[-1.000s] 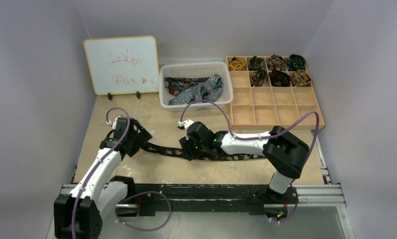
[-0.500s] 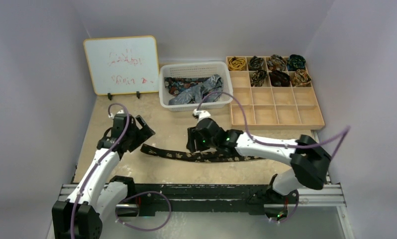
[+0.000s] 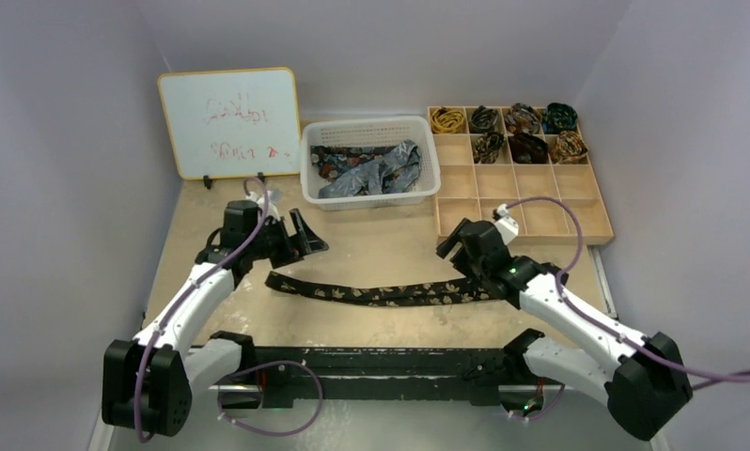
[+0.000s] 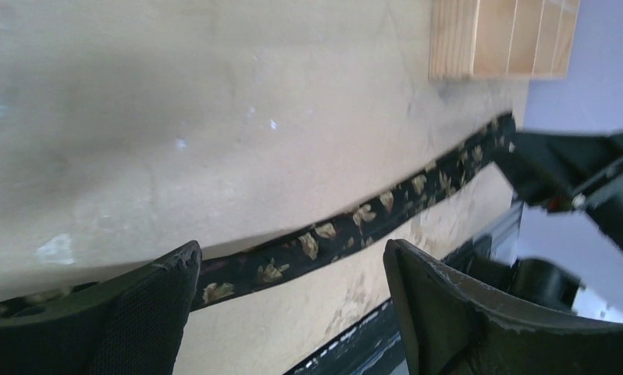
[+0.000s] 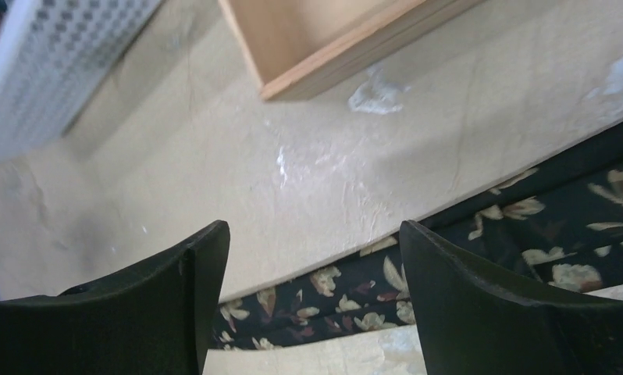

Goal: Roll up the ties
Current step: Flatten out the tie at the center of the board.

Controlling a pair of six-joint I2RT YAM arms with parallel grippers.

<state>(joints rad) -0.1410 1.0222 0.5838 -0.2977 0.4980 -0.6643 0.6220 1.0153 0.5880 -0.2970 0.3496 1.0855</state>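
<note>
One dark tie (image 3: 390,294) with gold-brown flower motifs lies flat and stretched out across the near part of the table. My left gripper (image 3: 307,237) is open and empty, above and behind the tie's left end. In the left wrist view the tie (image 4: 332,230) runs diagonally between my open left gripper (image 4: 289,254). My right gripper (image 3: 456,254) is open and empty, just behind the tie's right end. In the right wrist view the tie (image 5: 355,301) lies below my open right gripper (image 5: 310,230). Nothing is held.
A white basket (image 3: 367,123) with several loose ties stands at the back centre. A wooden compartment tray (image 3: 503,214) at the back right holds several rolled ties in its far cells. A whiteboard (image 3: 228,120) stands at the back left.
Both grippers have left the tie. The right arm swung from the tie's middle to its right end. The left gripper moved back and right, off the left end. The tie lies about as before.
</note>
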